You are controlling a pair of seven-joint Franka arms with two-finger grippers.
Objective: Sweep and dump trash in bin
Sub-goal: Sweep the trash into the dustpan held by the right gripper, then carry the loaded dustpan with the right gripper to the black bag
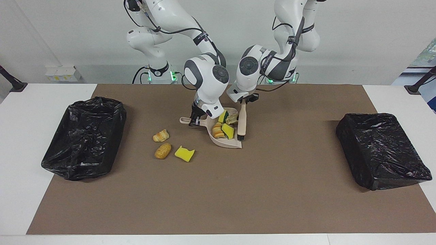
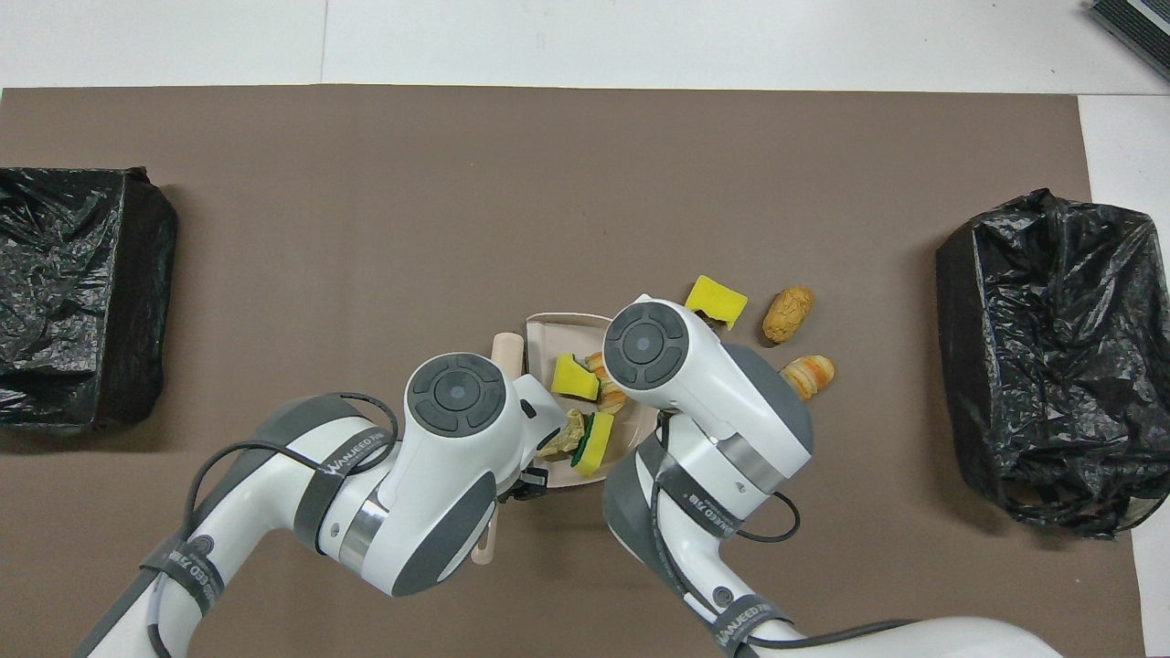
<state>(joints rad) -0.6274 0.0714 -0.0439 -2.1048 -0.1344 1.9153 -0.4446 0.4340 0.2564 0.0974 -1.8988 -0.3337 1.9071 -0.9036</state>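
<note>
While two black bins [image 1: 83, 136] [image 1: 381, 149] are set at the surface's ends, the dustpan [image 1: 226, 137] handle is clamped by the right fingers [image 1: 194, 120], the brush [image 1: 242, 122] by the left fingers [image 1: 246, 100]. Four trash pieces [image 1: 223, 129] are held in the pan; three [image 1: 172, 146] are left beside it.

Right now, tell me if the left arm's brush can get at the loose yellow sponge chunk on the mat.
Probably not directly: the beige dustpan and the right hand holding it lie between the brush and the yellow sponge chunk.
</note>
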